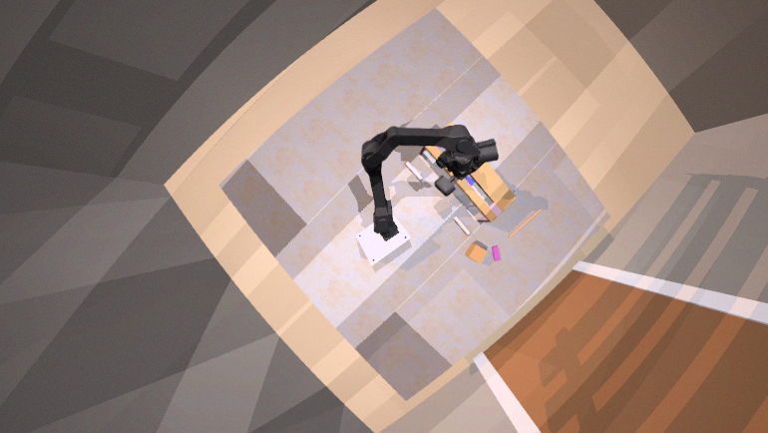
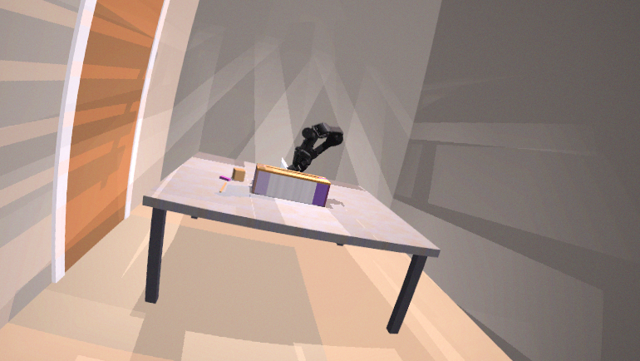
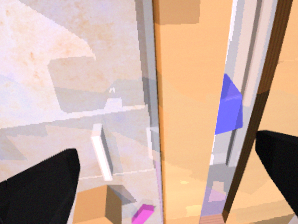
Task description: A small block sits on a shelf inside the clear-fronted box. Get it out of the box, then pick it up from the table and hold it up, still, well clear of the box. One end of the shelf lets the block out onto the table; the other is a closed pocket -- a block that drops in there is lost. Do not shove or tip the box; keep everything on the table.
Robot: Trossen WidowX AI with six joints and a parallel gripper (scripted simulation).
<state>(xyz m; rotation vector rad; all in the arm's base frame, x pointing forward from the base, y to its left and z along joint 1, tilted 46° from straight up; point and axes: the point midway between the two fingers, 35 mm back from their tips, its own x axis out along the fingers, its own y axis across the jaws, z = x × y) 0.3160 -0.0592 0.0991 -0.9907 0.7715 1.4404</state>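
The black two-fingered claw hangs wide open and empty above the long tan-topped box with purple ends, one dark finger over bare table on the clear-front side, the other over the tan top just past the slot. Between them, the small blue-violet block sits in the narrow shelf slot along the box's length, apart from both fingers. On the pale mottled table lie a white bar beside the box's clear front and, beyond the box's end, a tan cube and a small magenta piece, with open room toward the table edges.
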